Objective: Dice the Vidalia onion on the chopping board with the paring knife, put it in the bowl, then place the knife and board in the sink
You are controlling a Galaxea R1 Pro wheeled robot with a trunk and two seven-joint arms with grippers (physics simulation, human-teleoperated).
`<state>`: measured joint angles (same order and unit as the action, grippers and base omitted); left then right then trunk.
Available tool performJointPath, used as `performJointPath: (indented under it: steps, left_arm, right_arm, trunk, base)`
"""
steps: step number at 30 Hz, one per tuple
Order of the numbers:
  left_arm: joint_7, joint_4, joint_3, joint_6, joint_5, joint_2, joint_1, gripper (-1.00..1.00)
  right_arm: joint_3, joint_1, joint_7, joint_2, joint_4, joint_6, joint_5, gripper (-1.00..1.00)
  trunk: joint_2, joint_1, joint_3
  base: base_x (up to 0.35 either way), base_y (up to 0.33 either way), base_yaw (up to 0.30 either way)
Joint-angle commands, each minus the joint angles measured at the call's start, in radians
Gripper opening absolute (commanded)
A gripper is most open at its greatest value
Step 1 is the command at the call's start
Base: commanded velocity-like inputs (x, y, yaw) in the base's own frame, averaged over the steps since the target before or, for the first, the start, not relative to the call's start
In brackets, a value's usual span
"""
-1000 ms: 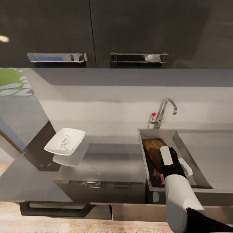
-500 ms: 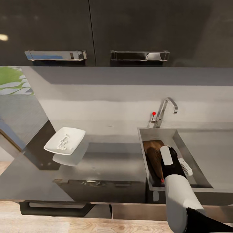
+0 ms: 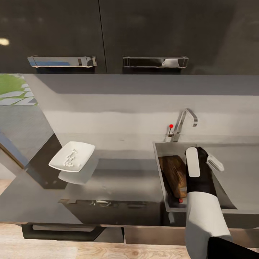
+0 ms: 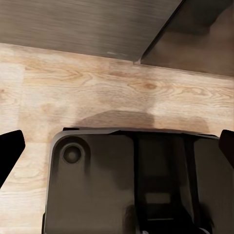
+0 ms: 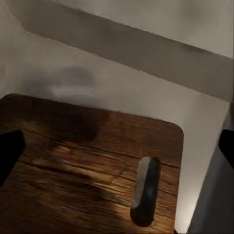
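The chopping board (image 3: 173,172) lies slanted in the sink (image 3: 158,149), its brown wood also in the right wrist view (image 5: 73,161). A red tip of the paring knife (image 3: 180,200) pokes out at the sink's near end, beside my right forearm. The slim dark shape (image 5: 145,190) in the board is its handle slot. My right gripper (image 3: 204,160) hovers over the basin, open and holding nothing. The white bowl (image 3: 72,156) on the countertop (image 3: 118,180) holds small pale onion bits. My left gripper (image 4: 117,151) is open, pointing down at the floor.
A chrome faucet (image 3: 184,124) with a red knob (image 3: 171,126) stands behind the sink. Dark wall cabinets (image 3: 108,36) with metal handles hang overhead. The flat drainboard (image 3: 237,169) lies right of the basin. The robot's dark base (image 4: 126,185) stands on wooden flooring (image 4: 97,92).
My right gripper has risen out of the basin and moved toward the faucet. The board stays in the sink, and the knife's red tip now shows lower by the near wall.
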<state>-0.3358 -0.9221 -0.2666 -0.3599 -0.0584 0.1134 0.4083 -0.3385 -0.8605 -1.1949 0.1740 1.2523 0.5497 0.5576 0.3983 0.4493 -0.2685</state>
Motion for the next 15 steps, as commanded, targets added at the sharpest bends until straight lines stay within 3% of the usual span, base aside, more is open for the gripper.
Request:
performJointPath:
  steps: [1,3,9,12,15]
  left_arm:
    - [-0.006,-0.001,-0.005,-0.002,-0.006,0.002,0.0,1.0]
    - [-0.006,-0.001,-0.005,-0.002,-0.006,0.001,0.0,1.0]
    - [-0.006,0.0,-0.005,-0.002,-0.006,0.002,0.0,1.0]
    - [-0.006,0.0,-0.005,-0.002,-0.006,0.002,0.0,1.0]
    - [-0.006,0.0,-0.005,-0.002,-0.006,0.002,0.0,1.0]
  right_arm:
    - [0.01,0.0,0.004,0.001,0.063,0.099,0.006,1.0]
    - [0.016,0.001,0.033,0.001,0.117,0.182,0.007,1.0]
    - [0.019,0.006,0.264,0.001,0.179,0.387,0.003,1.0]
    - [0.019,0.006,0.335,0.001,0.181,0.421,0.001,1.0]
    - [0.019,0.006,0.355,0.001,0.182,0.428,0.001,1.0]
  trunk:
    - [0.002,0.001,-0.002]
    - [0.002,0.001,-0.002]
    - [0.002,0.001,-0.002]
    - [0.002,0.001,-0.002]
    - [0.002,0.001,-0.002]
  base:
    - [0.0,0.0,0.0]
    - [0.0,0.0,0.0]
    - [0.0,0.0,0.0]
    - [0.0,0.0,0.0]
    - [0.0,0.0,0.0]
